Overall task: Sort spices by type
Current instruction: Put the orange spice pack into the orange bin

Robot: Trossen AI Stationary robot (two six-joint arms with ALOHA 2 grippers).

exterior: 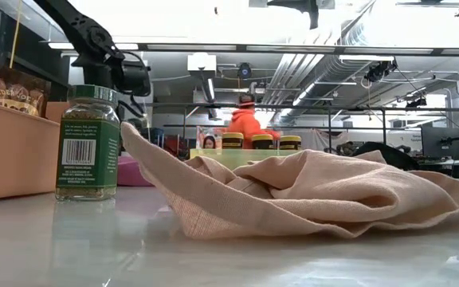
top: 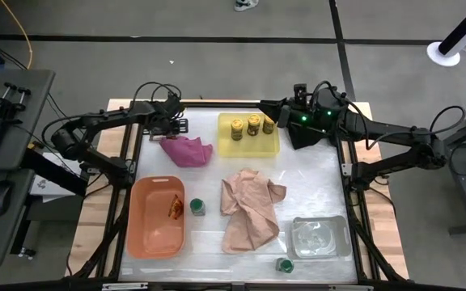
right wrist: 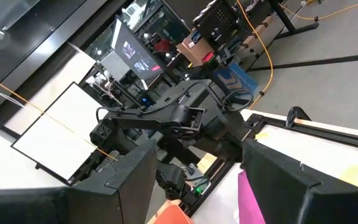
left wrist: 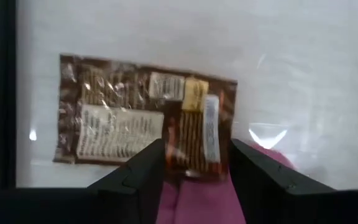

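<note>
- White tabletop (top: 314, 186), seen from above, carries three trays and two cloths.
- Sorted so far, by judgement: three yellow-lidded jars (top: 252, 125) stand in the yellow tray (top: 225, 145); one packet (top: 175, 207) lies in the orange tray (top: 148, 230).
- Remaining: one green-lidded jar (top: 196, 207) beside the orange tray, another (top: 285, 264) by the clear tray (top: 320, 237), and a second packet (left wrist: 142, 121) at the far edge.
- Left gripper (left wrist: 197, 165), fingers parted, hovers over that packet near the pink cloth (top: 186, 149).
- Right gripper (top: 264, 105), fingers apart and empty, waits by the yellow tray.

Left claw (left wrist: 194, 171) open, right claw (right wrist: 197, 174) open, raised.
</note>
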